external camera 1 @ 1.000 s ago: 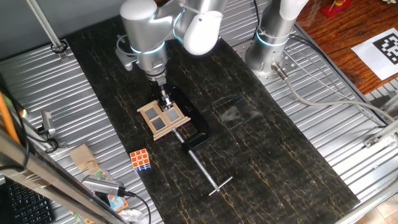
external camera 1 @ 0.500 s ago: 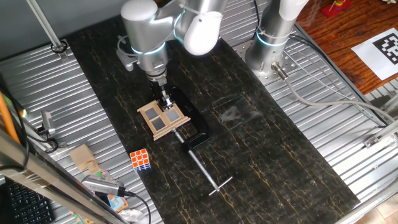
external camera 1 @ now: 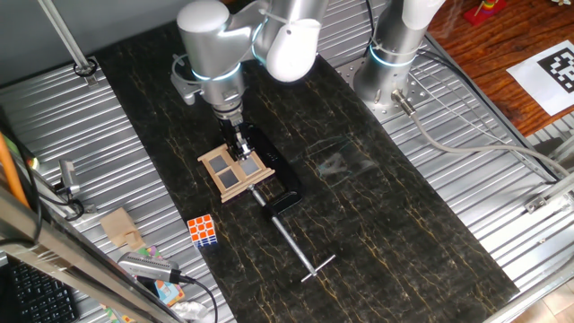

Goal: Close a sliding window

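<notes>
The sliding window (external camera 1: 234, 171) is a small tan wooden frame with a cross and grey panes. It sits on a black base at the middle left of the dark table. My gripper (external camera 1: 239, 146) hangs straight down from the white arm. Its black fingers touch the window's far upper edge near the middle bar. The fingers look close together, but the view is too small to show if they grip anything.
A black clamp (external camera 1: 285, 199) with a long metal rod (external camera 1: 300, 247) holds the window's base and reaches toward the front. A Rubik's cube (external camera 1: 203, 230) lies at the front left. A second arm's base (external camera 1: 392, 63) stands at the back right.
The arm's upper body has shifted very slightly to the right. The gripper and window stay in nearly the same place.
</notes>
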You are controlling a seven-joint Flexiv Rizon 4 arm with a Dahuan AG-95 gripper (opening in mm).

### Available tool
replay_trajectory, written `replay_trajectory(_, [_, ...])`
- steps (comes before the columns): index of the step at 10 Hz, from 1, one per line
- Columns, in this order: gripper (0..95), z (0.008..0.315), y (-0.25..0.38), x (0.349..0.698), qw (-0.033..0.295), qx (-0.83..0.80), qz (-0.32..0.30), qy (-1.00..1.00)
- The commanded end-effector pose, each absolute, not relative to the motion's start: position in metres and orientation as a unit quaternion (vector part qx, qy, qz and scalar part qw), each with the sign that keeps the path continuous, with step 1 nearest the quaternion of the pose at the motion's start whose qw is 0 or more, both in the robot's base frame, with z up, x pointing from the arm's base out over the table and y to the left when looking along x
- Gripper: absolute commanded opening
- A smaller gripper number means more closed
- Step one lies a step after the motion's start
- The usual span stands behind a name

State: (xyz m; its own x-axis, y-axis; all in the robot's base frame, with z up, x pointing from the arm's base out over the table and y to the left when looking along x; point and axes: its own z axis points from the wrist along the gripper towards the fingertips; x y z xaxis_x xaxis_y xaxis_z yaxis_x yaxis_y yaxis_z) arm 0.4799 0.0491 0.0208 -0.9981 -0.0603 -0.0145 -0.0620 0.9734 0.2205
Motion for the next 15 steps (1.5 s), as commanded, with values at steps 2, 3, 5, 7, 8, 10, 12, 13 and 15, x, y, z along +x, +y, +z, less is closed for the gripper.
replay_trajectory(2, [0.0,0.021,0.0492,0.4804,0.004,-0.032,0.112,0.993])
replay_trajectory(3, [0.0,0.021,0.0492,0.4804,0.004,-0.032,0.112,0.993])
replay_trajectory(5, [0.0,0.021,0.0492,0.4804,0.005,-0.033,0.112,0.993])
replay_trajectory(7, [0.0,0.021,0.0492,0.4804,0.005,-0.032,0.111,0.993])
replay_trajectory(8, [0.0,0.021,0.0492,0.4804,0.005,-0.032,0.111,0.993])
replay_trajectory(10, [0.0,0.021,0.0491,0.4804,0.005,-0.032,0.11,0.993])
replay_trajectory(12, [0.0,0.0215,0.049,0.4806,0.006,-0.038,0.108,0.993])
replay_trajectory(13, [0.0,0.0213,0.0491,0.4806,0.007,-0.043,0.108,0.993])
replay_trajectory(15, [0.0,0.0241,0.0483,0.4814,0.004,-0.045,0.103,0.994])
